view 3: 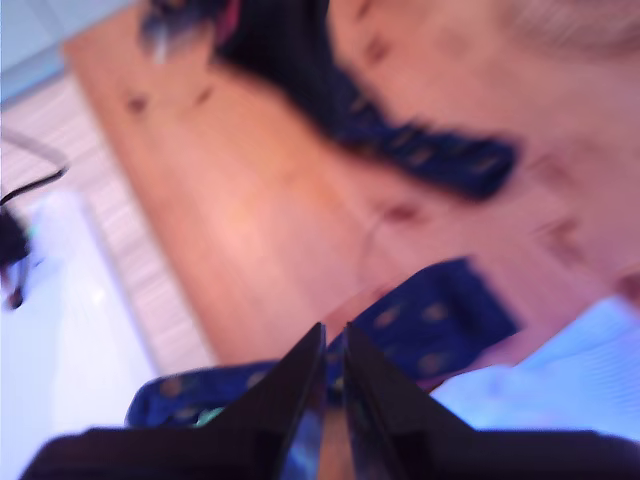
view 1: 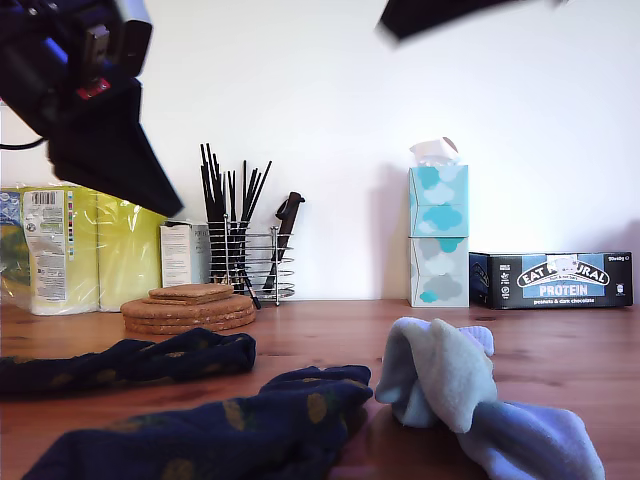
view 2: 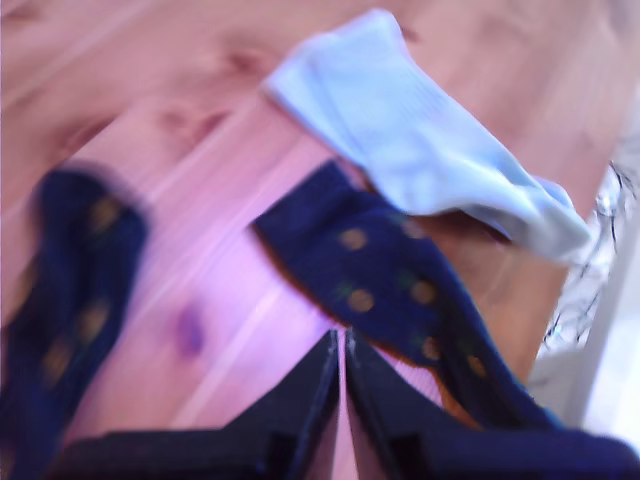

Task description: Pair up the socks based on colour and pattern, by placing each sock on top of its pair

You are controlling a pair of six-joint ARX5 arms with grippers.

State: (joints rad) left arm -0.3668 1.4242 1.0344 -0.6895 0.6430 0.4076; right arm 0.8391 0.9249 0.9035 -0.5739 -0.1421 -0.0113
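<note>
Risk first: pinching both dotted layers or a fold of the light blue heap by mistake, given how close the nearer navy sock lies to it, cuff almost touching the heap on the exterior view's left. Also a risk of dragging instead of lifting: soft fabric, likely to bunch and slide on the wooden table and land crumpled rather than flat on its partner. Blurred wrist views, so a poorly judged descent seems possible too.

My first gripper: jaws pressed nearly together, only a thin slit between, nothing held, hanging above the table with the nearer navy sock just beyond the tips and the light blue heap past that. My second gripper: likewise closed up and empty, raised clear, a dotted sock just beyond its tips.

Second navy sock: well apart from the light blue heap, further to the exterior view's left, stretched out flat. Light blue heap itself: seemingly two socks already overlapped, though hard to tell for certain
</note>
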